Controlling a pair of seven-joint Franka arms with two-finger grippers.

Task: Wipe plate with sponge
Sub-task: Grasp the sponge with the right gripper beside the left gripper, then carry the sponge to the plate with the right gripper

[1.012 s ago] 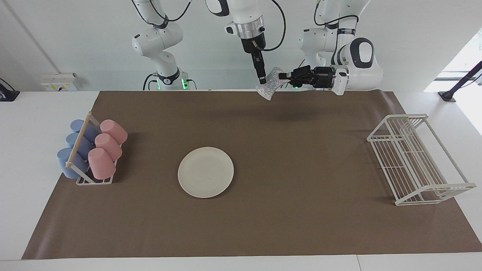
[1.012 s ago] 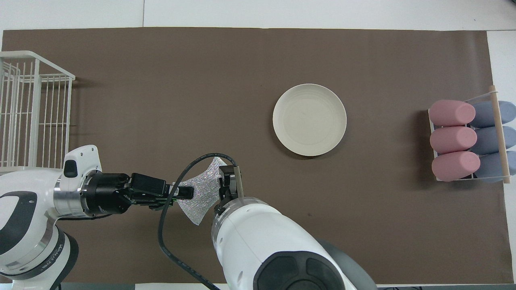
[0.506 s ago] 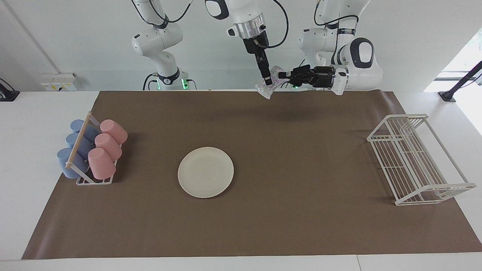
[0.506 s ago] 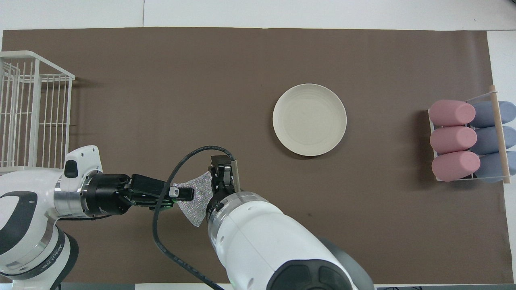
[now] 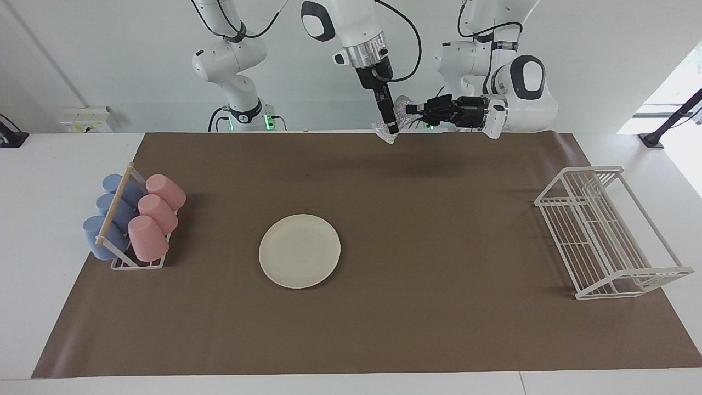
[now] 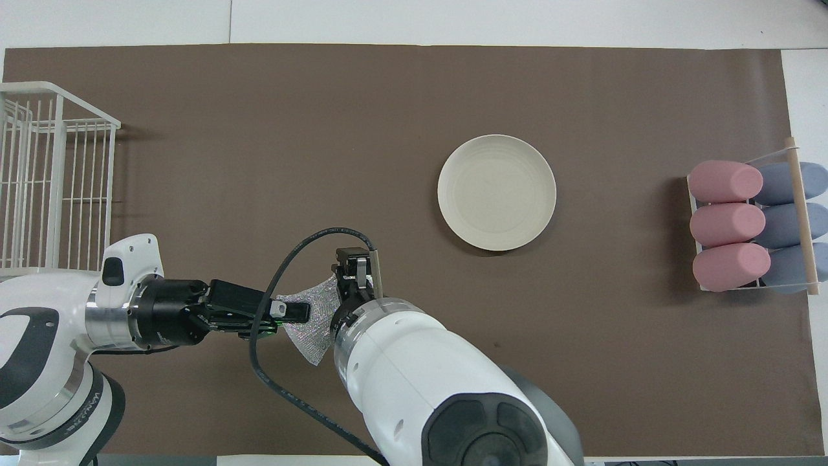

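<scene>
My left claw [image 5: 408,110] was clamped tight on the silvery-grey glittery sponge [image 5: 400,107], holding it up in the air over the edge of the brown mat [image 5: 439,247] nearest my bases. My right claw [image 5: 390,127] hung pointing down right at the sponge — whether its fingers had closed on the pad, I could not tell. The round cream-white plate [image 5: 299,250] lay flat on the mat mid-bench, well apart from both claws.

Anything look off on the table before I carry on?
Nothing stands out. The plate lies flat and bare on the mat, the cups sit in their rack, and the sponge hangs in the air between the left gripper and right gripper.
</scene>
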